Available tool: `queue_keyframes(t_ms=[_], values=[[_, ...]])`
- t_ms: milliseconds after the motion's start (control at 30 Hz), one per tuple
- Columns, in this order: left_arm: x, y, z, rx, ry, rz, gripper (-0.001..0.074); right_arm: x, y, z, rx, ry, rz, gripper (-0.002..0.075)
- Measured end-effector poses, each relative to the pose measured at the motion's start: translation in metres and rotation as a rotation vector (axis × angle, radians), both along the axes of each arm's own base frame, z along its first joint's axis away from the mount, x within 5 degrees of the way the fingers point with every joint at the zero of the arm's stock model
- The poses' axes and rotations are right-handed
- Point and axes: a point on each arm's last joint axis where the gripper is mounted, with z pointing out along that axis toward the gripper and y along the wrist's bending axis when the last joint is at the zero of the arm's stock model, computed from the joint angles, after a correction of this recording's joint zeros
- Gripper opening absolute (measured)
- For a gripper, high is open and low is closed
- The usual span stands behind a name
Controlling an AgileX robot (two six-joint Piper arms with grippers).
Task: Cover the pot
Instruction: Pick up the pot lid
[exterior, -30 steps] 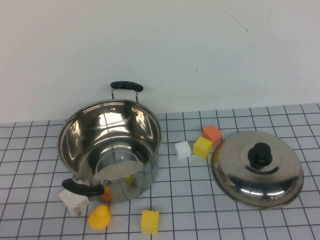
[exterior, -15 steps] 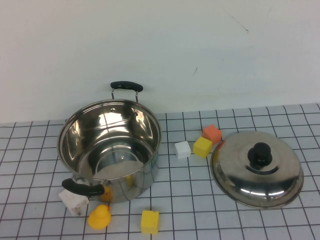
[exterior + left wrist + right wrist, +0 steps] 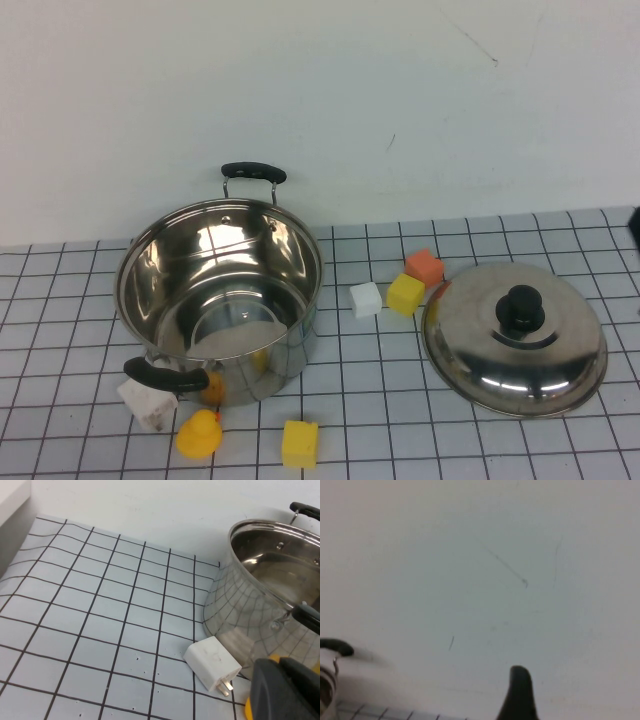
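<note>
The pot [image 3: 220,300] is a large shiny steel one with two black side handles. It stands open and empty at the left of the gridded table. The domed steel lid [image 3: 480,335] with a black knob [image 3: 522,308] lies on the table to the pot's right, apart from it. Only the edge of my right gripper shows in the high view. My left gripper [image 3: 285,690] is shut and empty, hovering back from the pot. A dark part of my right gripper [image 3: 519,700] points at the white wall, with one pot handle [image 3: 335,647] at the edge.
A white plug adapter [image 3: 148,403] [image 3: 212,670] and a yellow duck [image 3: 198,435] lie by the pot's near handle. A yellow cube [image 3: 300,443] sits in front. White [image 3: 366,299], yellow [image 3: 405,293] and orange [image 3: 424,266] cubes lie between pot and lid.
A dark sliver has appeared at the far right edge of the high view. Pot, lid and small objects have not moved.
</note>
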Motion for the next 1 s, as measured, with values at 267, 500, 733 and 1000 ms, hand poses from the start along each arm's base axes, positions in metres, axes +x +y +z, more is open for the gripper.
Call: queue_keyframes(t_ms=[267,500,733,1000], values=[[0.0,0.0,0.0,0.0,0.0,0.0,-0.0003,0.045,0.014,-0.066,-0.057,0.211,0.081,0.0528],[0.0,0.0,0.0,0.0,0.0,0.0,-0.0003,0.084,0.023,-0.105,-0.073,0.301,0.104,0.0528],[0.0,0.0,0.0,0.0,0.0,0.0,-0.0003,0.109,0.03,-0.136,-0.078,0.345,0.114,0.0528],[0.0,0.0,0.0,-0.001,0.0,0.0,-0.0003,0.125,0.039,-0.176,-0.087,0.409,0.128,0.0528]])
